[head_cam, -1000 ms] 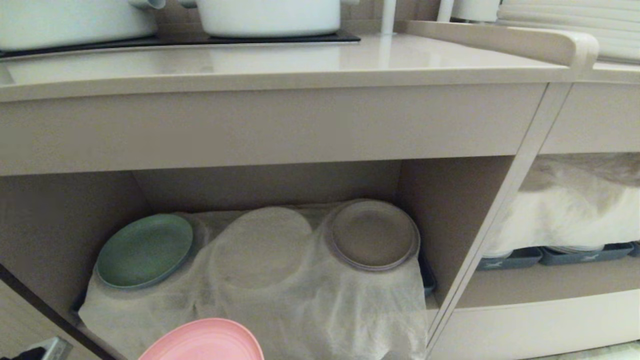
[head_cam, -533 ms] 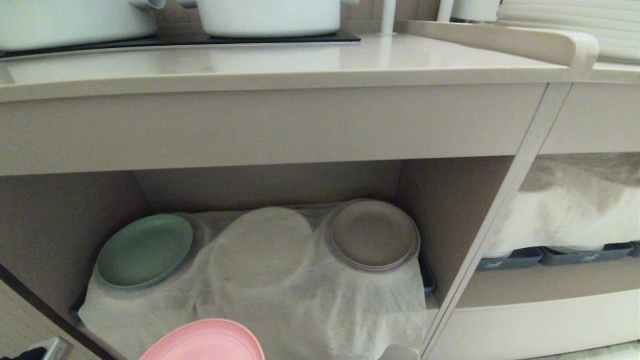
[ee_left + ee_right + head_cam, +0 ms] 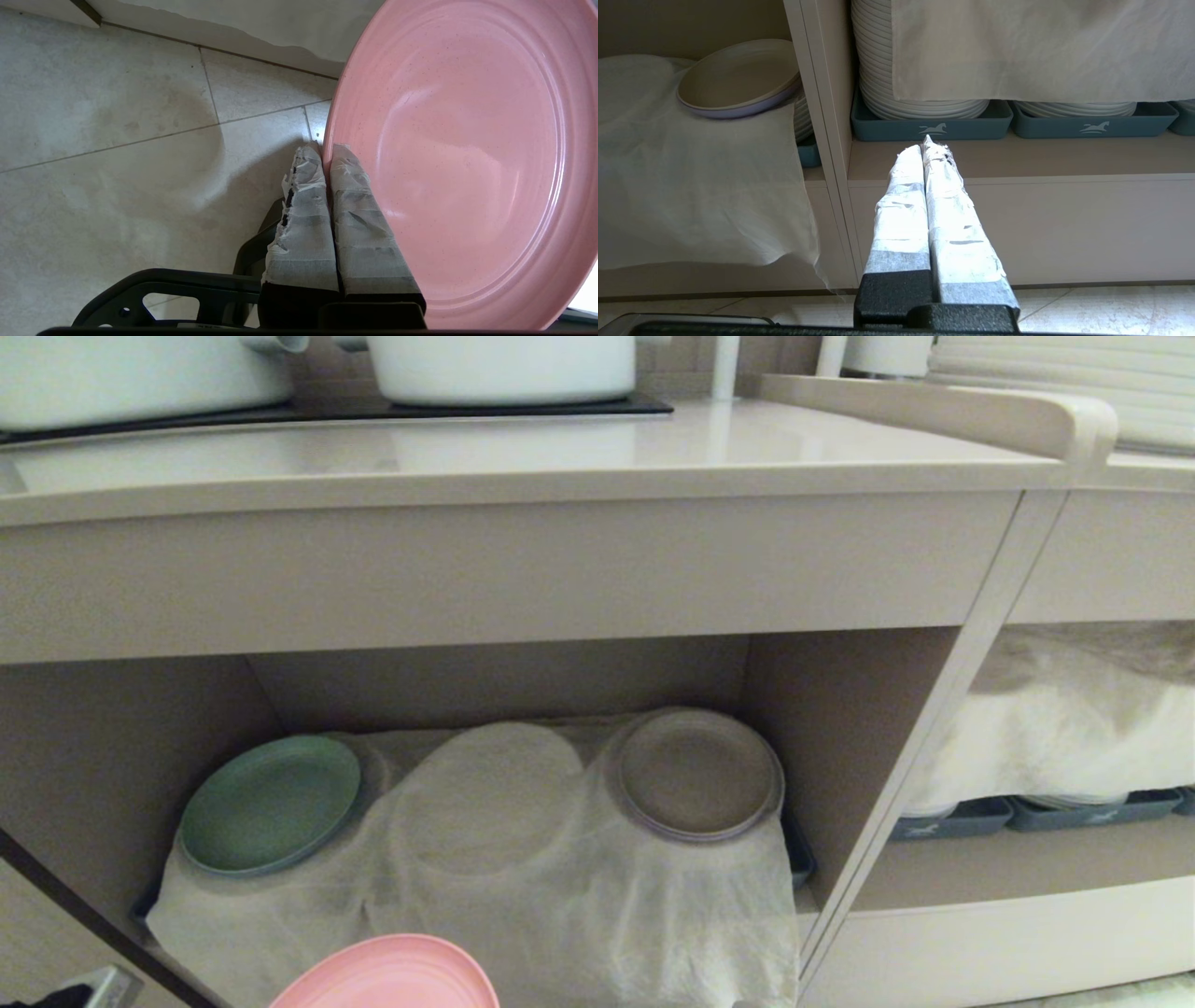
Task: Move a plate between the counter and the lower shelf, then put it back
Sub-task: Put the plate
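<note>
Nearest, at 6 o'clock of the head view, the pink plate (image 3: 387,978) sits out in front of the lower shelf (image 3: 840,728), above the tiled floor (image 3: 117,154); the left gripper (image 3: 322,151) is clenched on its rim, one taped finger on each face. The right gripper (image 3: 927,144), fingers pressed together on nothing, hangs low before the cabinet's upright divider (image 3: 822,140). Beyond, inside the recess, a white gauzy cloth (image 3: 523,896) drapes over hidden stacks; a green plate (image 3: 271,803) rests on it at 9 o'clock and a grey-brown plate (image 3: 698,775) at 5 o'clock. At 3 o'clock, a neighbouring shelf holds blue-grey trays (image 3: 931,126) of white plates, each tray bearing a white horse emblem, with no legible wording. Farthest, at 12 o'clock, the counter (image 3: 523,457) carries white pots (image 3: 504,369) on a black hob panel (image 3: 560,406).
</note>
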Controlling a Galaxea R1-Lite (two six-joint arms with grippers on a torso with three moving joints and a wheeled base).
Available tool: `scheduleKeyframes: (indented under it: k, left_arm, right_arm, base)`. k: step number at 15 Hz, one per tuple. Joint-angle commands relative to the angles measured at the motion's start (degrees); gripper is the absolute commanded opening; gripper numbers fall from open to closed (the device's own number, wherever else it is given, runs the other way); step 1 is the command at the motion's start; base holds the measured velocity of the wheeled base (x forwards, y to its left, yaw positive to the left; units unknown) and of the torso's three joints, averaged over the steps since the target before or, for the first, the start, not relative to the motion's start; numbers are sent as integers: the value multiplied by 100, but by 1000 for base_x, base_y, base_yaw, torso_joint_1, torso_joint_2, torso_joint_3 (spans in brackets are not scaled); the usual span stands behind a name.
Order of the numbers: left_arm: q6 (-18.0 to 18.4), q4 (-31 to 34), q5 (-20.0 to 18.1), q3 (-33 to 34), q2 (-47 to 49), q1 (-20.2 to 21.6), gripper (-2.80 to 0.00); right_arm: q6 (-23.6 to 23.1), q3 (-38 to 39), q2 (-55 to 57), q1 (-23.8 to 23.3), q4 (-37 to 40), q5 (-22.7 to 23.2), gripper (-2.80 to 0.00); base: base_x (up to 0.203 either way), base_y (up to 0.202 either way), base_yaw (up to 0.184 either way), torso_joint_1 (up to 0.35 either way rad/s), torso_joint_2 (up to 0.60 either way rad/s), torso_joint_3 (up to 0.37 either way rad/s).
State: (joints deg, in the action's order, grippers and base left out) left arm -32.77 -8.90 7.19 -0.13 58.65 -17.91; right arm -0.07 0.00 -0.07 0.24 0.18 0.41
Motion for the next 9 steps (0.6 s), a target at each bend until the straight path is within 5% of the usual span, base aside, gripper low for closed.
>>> scheduleKeyframes:
  k: [1,9]
  left_arm:
    - [-28,-7,10,5,15,-38,-280]
    - [-28,-7,19,5,-11,-64,-280]
  right_arm:
    - [-1,0,7,2,-1,2,-280]
    - [0,0,7,4,-1,2,-280]
  base:
    - [0,0,0,0,0,0]
    - [0,0,0,0,0,0]
